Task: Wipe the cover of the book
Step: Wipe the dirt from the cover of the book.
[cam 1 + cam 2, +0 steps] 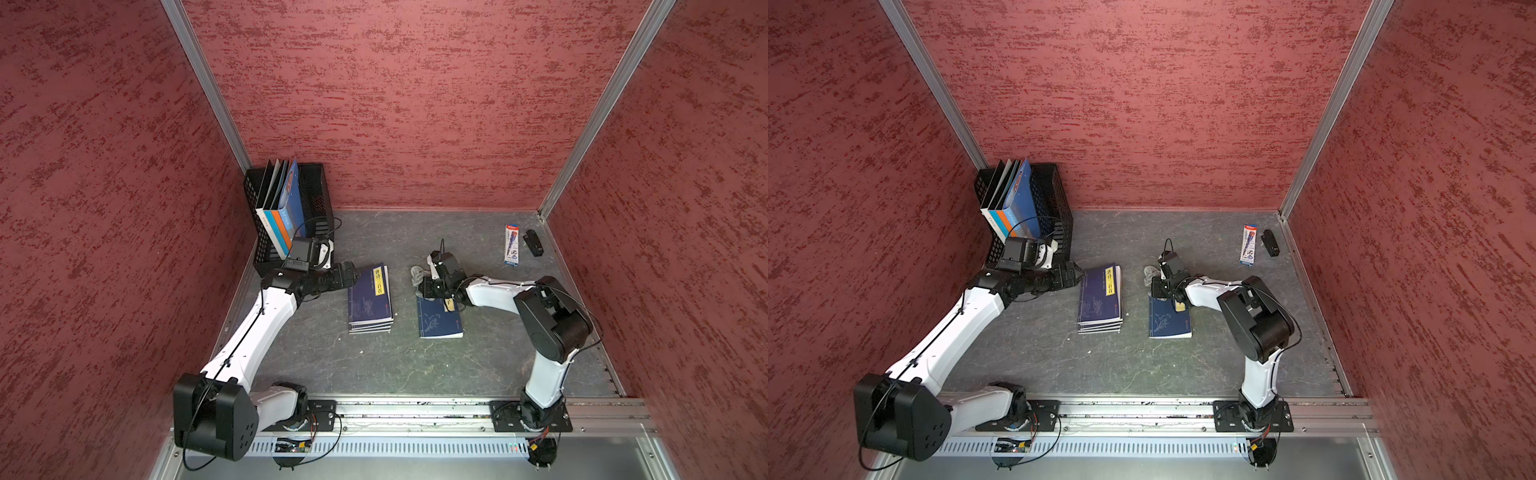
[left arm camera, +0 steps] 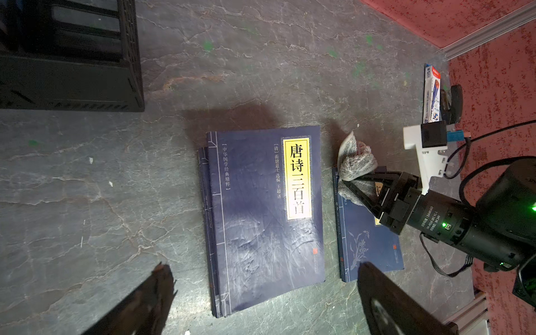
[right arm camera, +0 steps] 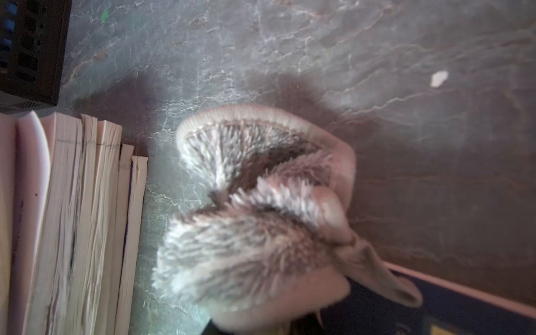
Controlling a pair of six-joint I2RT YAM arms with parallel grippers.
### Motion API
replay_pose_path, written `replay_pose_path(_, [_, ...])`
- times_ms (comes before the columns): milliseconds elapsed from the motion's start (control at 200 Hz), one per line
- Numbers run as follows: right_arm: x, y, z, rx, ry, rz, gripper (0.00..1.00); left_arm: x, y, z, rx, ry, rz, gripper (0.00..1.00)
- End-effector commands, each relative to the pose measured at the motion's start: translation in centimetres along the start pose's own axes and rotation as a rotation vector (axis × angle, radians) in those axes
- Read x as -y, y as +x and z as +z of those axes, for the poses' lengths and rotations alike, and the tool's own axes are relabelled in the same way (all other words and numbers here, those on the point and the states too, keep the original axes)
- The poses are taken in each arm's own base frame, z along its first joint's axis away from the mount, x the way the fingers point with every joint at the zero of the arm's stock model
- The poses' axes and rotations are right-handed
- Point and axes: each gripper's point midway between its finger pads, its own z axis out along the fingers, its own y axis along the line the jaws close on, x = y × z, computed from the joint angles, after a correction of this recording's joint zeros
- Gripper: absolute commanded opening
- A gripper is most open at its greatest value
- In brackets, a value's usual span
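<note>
Reaching in from the near rail, right arm (image 1: 552, 320): elbow raised, forearm stretched low toward the middle of the tabletop (image 1: 415, 365).

Right gripper (image 2: 348, 185): pressed together on a fluffy grey cloth (image 1: 417, 273), pinched at one end. The rest of the cloth bunches out past the fingertips. It sits at the far end of the book (image 1: 438, 322) and partly over the bare tabletop beyond that edge. Whether it presses on the cover cannot be told.

Book: dark blue, lying flat and closed, cover up, right of centre. Its far end is hidden under the right gripper and wrist.

Left arm (image 1: 257, 328): long reach from the near left corner, wrist level, just in front of the file rack (image 1: 316, 195).

Left gripper (image 1: 352, 274): spread wide and holding nothing. Both fingers (image 2: 150, 295) hang apart above the tabletop at the far left corner of the stack of books (image 1: 370, 303).

Stack of books: same dark blue, top cover with a yellow title strip, lying just beside the book, a strip of tabletop between them.

File rack: black mesh, far left corner, several folders (image 1: 278, 208) standing in it.

Pen pack (image 1: 511, 245) and small black object (image 1: 533, 243): side by side in the far right corner, well apart from both arms.
</note>
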Motion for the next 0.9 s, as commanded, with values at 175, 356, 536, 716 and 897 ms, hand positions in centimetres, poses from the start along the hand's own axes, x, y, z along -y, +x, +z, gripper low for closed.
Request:
replay_pose_path(175, [2.2,11.5,-2.7,-0.261,0.063,-0.021,0.2,0.4,-0.6,0.1,0.026,0.024,0.012,1.0])
replay_pose_path(356, [1.6,16.9,-5.0,-0.339,0.065,-0.007,0.2,0.4,-0.9,0.3,0.026,0.027,0.015,1.0])
replay_pose_path(536, [2.4,19.8,-6.9,-0.368,0.068,0.03,0.2,0.3,-0.9,0.6,0.023,0.02,0.016,1.0])
replay_pose_path(716, [2.8,19.1,-7.1,-0.347,0.103,0.008,0.2,0.2,-1.0,0.8,0.016,0.021,0.011,1.0])
replay_pose_path(897, [4.2,16.6,-6.2,-0.278,0.167,0.011,0.2,0.4,-1.0,0.5,0.019,0.025,0.01,1.0])
